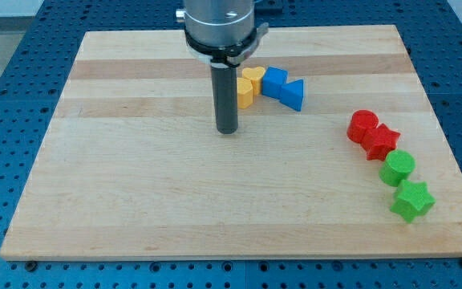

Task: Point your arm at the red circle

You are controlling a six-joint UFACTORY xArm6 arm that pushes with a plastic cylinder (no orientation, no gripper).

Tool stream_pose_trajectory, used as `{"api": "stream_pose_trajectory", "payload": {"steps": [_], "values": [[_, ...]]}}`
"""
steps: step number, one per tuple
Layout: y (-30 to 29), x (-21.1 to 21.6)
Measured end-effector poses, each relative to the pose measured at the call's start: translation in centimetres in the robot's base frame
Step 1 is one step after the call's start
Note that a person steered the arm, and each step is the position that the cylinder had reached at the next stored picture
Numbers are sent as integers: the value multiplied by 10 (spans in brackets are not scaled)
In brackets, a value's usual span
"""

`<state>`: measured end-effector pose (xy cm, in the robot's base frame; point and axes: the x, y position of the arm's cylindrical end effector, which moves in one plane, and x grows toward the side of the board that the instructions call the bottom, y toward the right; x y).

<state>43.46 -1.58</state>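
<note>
The red circle (362, 125) lies on the wooden board (135, 185) at the view's right, touching a red star (382, 141) just below and right of it. My tip (228, 130) rests on the board near the view's centre, well to the left of the red circle. The rod rises from the tip to the arm's grey flange (219, 24) at the view's top.
A yellow heart-shaped block (248, 86) sits just right of the rod, touching a blue block (283, 88). Below the red star lie a green circle (398, 168) and a green star (412, 200). The board's right edge runs close to these blocks.
</note>
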Motion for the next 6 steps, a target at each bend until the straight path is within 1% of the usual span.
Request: {"api": "stream_pose_trajectory", "payload": {"steps": [2, 6], "values": [[64, 0], [142, -22]]}}
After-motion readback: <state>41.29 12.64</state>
